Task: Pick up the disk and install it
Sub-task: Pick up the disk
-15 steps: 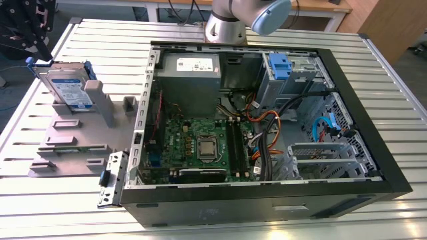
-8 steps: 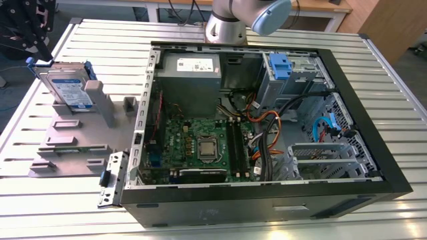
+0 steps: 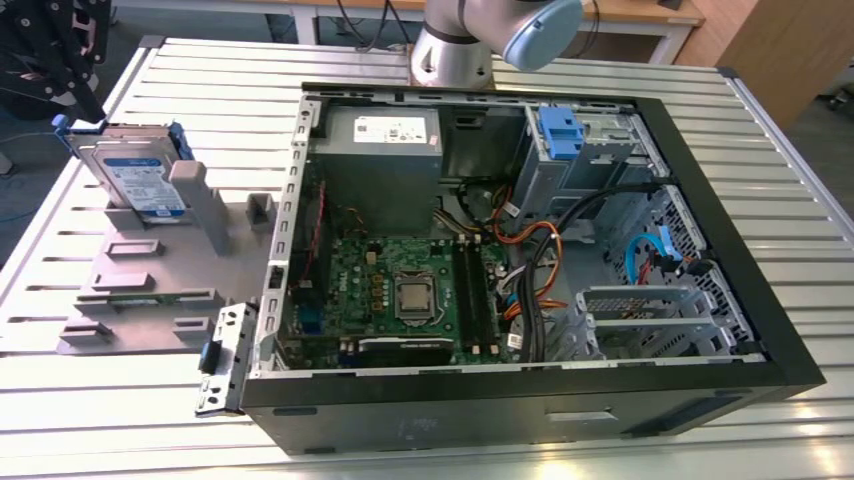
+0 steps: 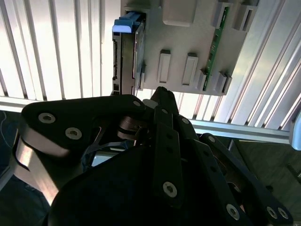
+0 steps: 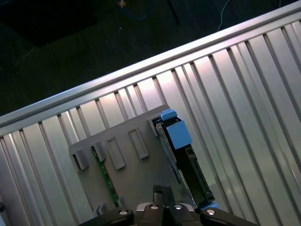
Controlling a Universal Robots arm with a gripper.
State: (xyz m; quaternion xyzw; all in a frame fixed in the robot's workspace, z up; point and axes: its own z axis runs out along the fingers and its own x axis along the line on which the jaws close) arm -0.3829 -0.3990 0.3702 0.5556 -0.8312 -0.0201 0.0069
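Note:
The disk, silver with a white-and-blue label in a blue carrier, leans upright in a slot of the grey fixture on the table, at the exterior view's left. In both wrist views the disk appears edge-on, its blue carrier end nearest the table's rim only in the first. My black gripper hangs just above and behind the disk, apart from it. Its fingertips are together with nothing between them.
An open computer case lies in the middle of the slatted metal table, holding a motherboard, a grey power supply and cables. A blue bracket sits on the grey drive bay at the case's far corner. The arm's base stands behind the case.

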